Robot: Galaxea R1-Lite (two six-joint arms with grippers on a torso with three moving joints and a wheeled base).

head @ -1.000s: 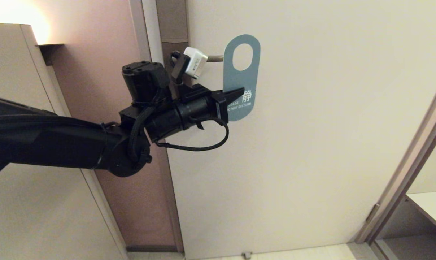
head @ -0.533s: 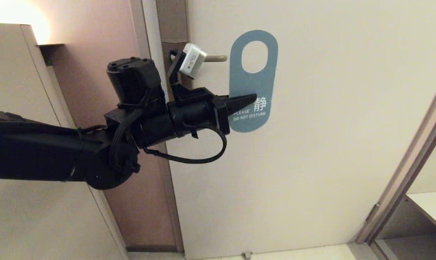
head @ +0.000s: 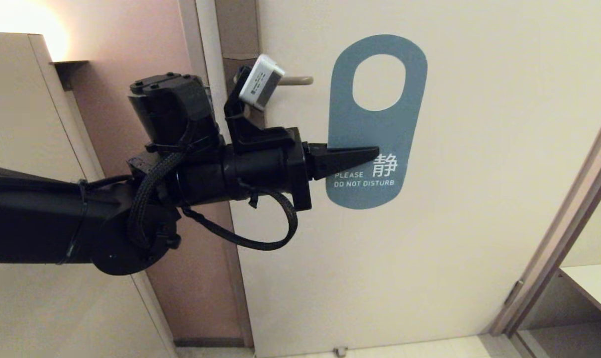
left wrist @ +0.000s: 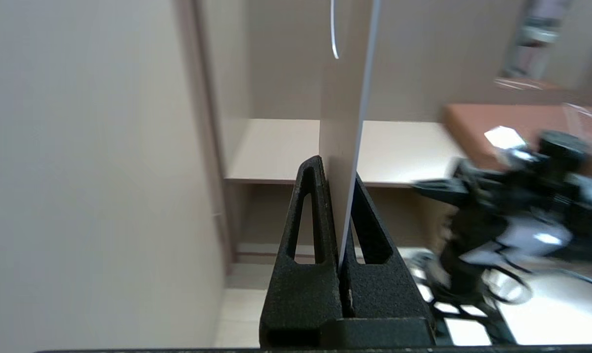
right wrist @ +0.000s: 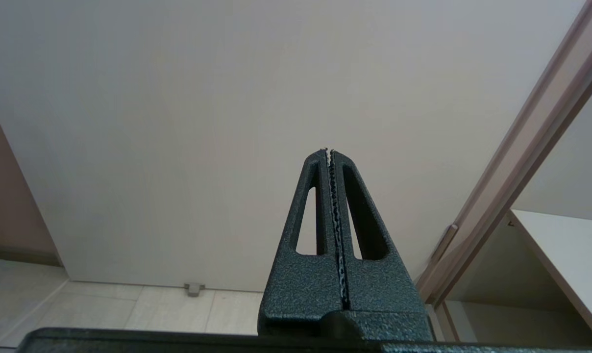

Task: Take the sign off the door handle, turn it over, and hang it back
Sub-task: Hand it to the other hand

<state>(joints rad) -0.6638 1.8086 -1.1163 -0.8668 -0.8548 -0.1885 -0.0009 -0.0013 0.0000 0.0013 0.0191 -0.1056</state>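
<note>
The sign shows its blue face to the head camera; white lettering near its lower end reads "PLEASE DO NOT DISTURB" beside a large Chinese character; the oval hole sits in its upper part, with the pale door showing through it. The sign is off the door handle and held upright in the air just to the right of the lever's free tip, in front of the door; it does not touch the handle. The left pincer is clamped on the sign's left edge, a little above the writing, its black fingers pointing level toward the right; in the left wrist view the card stands edge-on between the two closed fingers. The left arm reaches in from the left side at mid height, its wrist stretched out horizontally, a white wrist camera housing sitting above it and in front of the handle's base. The right pincer is closed on nothing, pointing at the lower door with the floor tiles beneath.
</note>
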